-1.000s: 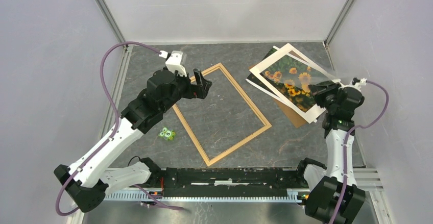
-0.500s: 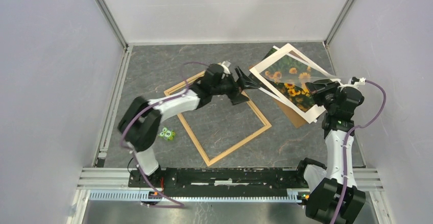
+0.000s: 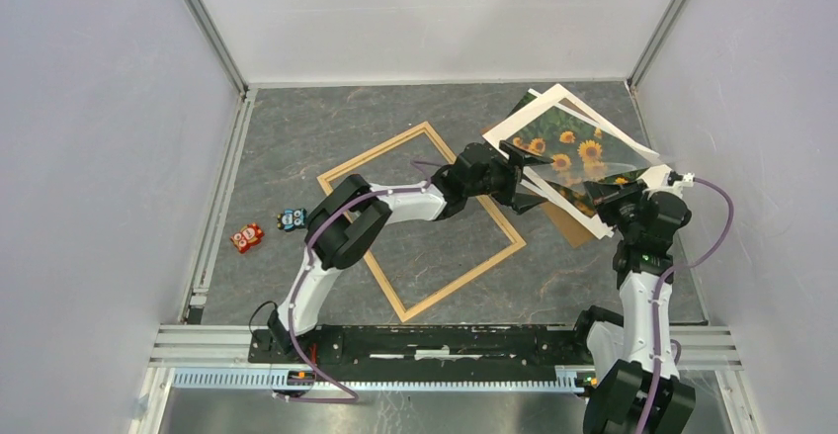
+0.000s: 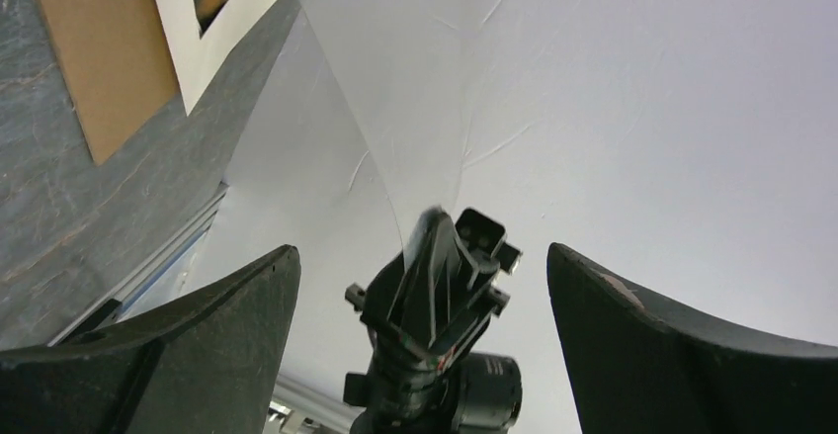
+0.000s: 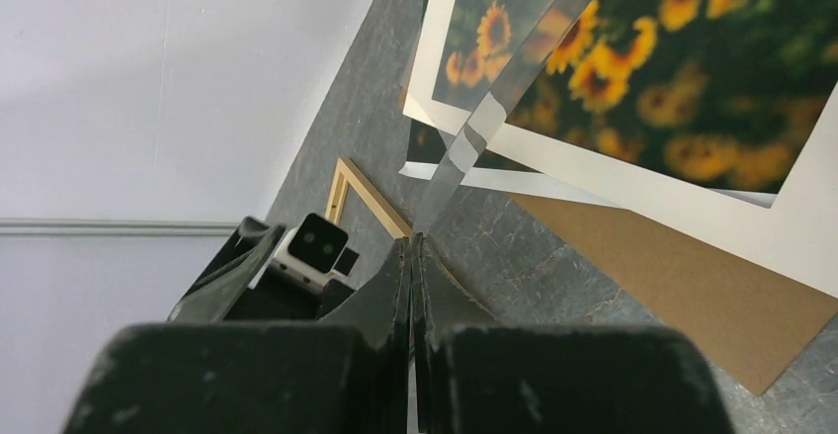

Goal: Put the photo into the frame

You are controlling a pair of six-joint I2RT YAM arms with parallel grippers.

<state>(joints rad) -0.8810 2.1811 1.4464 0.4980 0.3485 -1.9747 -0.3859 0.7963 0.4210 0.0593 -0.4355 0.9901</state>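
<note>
Frame (image 3: 463, 280): thin pale wooden strips forming an open rectangle, flat on the mottled grey table (image 3: 296, 137); its long axis runs far-left to near-right.
Right gripper (image 5: 409, 251): fingers pinched flat on the edge of a clear sheet (image 5: 481, 128), thin and glossy, tilted up over the print.
Left gripper (image 3: 522, 175): fingers spread wide and holding nothing, just beside the photo's left edge; this is the free arm.
Backing board (image 3: 565, 224): plain matte brown, under the print.
Photo (image 3: 553, 137): far right, face up, white-bordered sunflowers; it lies to the right of the left fingers, its long axis roughly parallel to the frame's.
</note>
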